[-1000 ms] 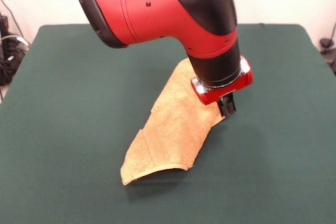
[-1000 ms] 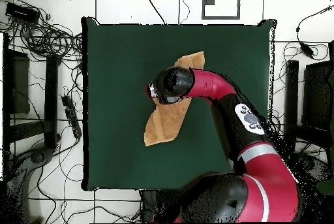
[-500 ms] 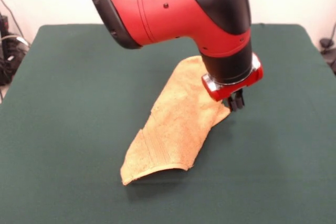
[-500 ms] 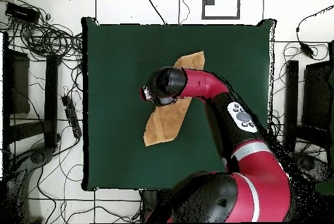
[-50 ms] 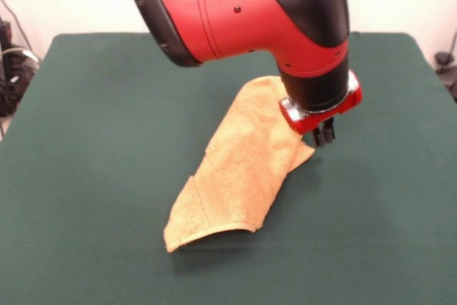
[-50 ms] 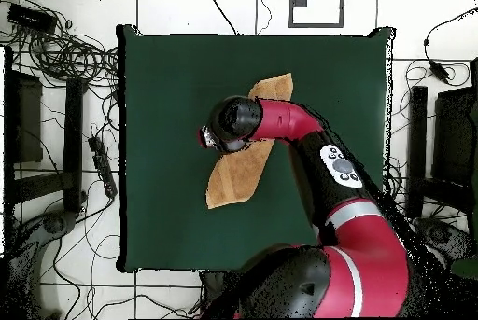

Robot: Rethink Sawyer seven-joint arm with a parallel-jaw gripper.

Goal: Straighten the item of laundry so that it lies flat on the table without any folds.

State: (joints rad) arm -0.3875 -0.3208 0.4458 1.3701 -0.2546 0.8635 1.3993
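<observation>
Towel (image 5: 239, 176) folded lengthwise on bench (image 5: 86, 176), one end arched. End effector (image 5: 325, 136) just beside towel's corner, grip state unclear.

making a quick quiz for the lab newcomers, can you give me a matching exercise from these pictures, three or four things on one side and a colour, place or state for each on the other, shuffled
Things:
1. towel
2. table
3. gripper
4. cables

Descriptions:
A. dark green, spread under everything else
B. on the floor beside the table, in the overhead view
C. orange-tan, folded over on itself, its front end arched off the surface
D. at the towel's side corner, under the red and black arm

Pairs: 1-C, 2-A, 3-D, 4-B
</observation>
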